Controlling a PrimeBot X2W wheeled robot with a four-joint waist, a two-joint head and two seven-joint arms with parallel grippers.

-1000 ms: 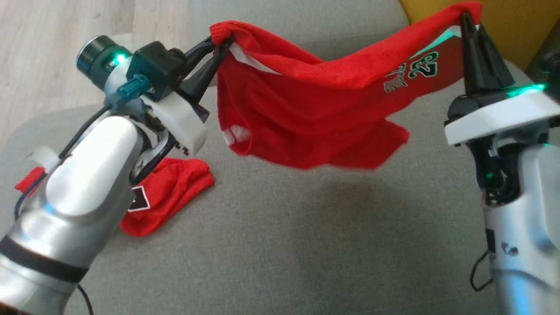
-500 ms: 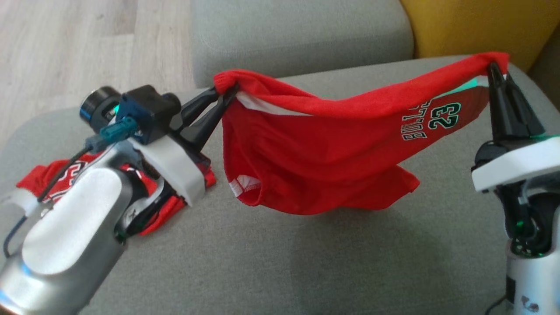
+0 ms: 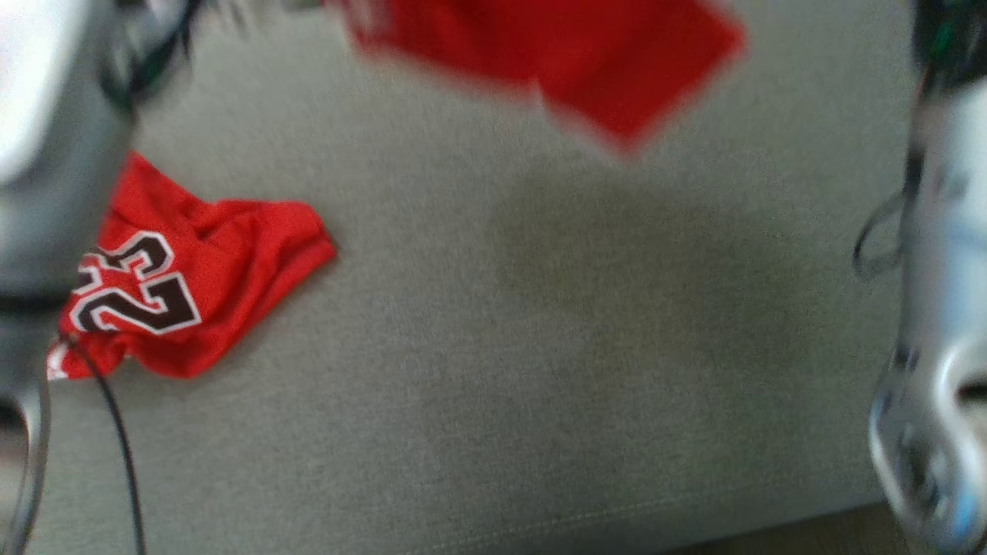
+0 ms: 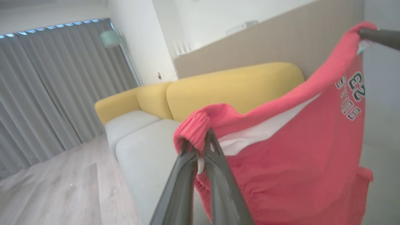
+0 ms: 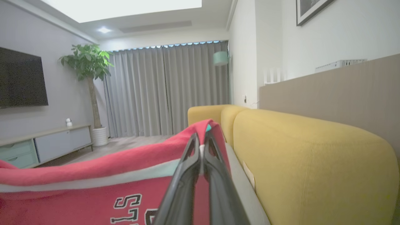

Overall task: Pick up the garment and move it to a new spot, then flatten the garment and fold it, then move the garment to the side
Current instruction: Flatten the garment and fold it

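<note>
The garment (image 4: 281,156) is a pair of red shorts with a white inner band and "BULLS 23" lettering, and it hangs stretched between my two grippers. In the left wrist view my left gripper (image 4: 200,147) is shut on one end of its ribbed waistband. In the right wrist view my right gripper (image 5: 201,139) is shut on the other end of the garment (image 5: 93,175). The head view is blurred; the garment's lower edge (image 3: 586,62) hangs at the top, above the grey sofa seat (image 3: 540,347).
A second red garment with a black "23" (image 3: 177,285) lies crumpled on the seat at the left. My pale left forearm (image 3: 46,154) and right forearm (image 3: 941,308) frame the seat. A yellow sofa back (image 5: 312,162) shows in the wrist views.
The head camera has tilted down sharply, so the grippers and most of the hanging garment have left its picture. The garment stays held at both ends.
</note>
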